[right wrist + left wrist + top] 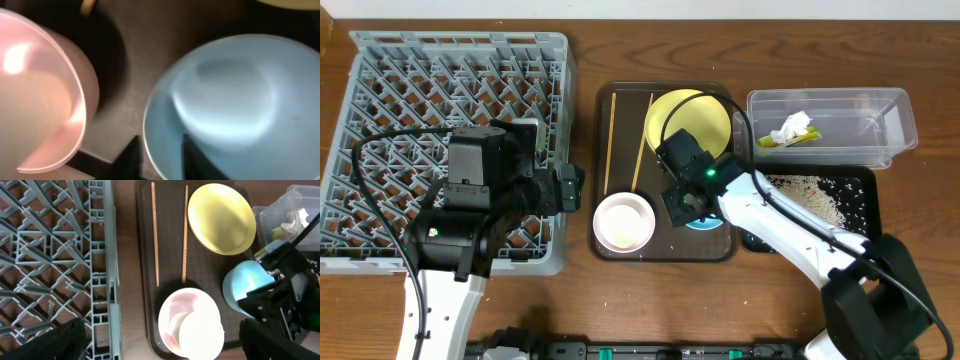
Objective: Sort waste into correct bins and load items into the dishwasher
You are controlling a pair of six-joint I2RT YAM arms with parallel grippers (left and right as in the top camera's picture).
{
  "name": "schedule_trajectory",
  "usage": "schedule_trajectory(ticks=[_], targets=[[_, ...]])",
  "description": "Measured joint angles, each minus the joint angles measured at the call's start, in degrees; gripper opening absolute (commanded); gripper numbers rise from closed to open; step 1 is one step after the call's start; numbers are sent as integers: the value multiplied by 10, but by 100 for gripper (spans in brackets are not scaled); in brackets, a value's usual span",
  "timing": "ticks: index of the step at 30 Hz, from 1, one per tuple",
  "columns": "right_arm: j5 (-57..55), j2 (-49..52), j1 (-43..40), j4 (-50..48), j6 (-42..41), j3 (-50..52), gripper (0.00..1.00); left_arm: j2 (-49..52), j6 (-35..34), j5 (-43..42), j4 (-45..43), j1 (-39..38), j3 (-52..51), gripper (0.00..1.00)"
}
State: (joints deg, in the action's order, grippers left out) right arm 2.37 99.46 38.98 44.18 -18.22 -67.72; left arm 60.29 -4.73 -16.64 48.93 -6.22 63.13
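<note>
My right gripper (692, 205) is opening around the rim of the light blue bowl (235, 100), one finger inside and one outside (162, 150). The bowl sits at the right of the brown tray (620, 100). The white bowl (623, 222) holds the small white cup (201, 335) at the tray's front left. My left gripper (570, 188) is open and empty at the right edge of the grey dish rack (380, 80), its fingers spread. The yellow plate (705, 110) and two chopsticks (612, 140) lie on the tray.
The clear tub (880, 110) at the back right holds crumpled white paper (795, 125) and the snack wrapper (790, 140). The black tray (865, 205) in front of it holds rice scraps (815, 195). The right arm reaches across the black tray.
</note>
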Motion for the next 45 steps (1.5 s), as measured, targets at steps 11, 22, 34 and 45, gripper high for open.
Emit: schedule_trajectory(ticks=[11, 22, 34, 45], targets=[[38, -20, -59, -9, -8, -40, 58, 2, -10, -63, 24, -2, 0, 97], [217, -71, -94, 1, 27, -83, 54, 26, -114, 56, 84, 5, 0, 98], [116, 56, 66, 8, 36, -83, 12, -2, -163, 79, 92, 49, 0, 98], [141, 45, 15, -5, 34, -87, 1, -12, -90, -96, 48, 62, 0, 98]])
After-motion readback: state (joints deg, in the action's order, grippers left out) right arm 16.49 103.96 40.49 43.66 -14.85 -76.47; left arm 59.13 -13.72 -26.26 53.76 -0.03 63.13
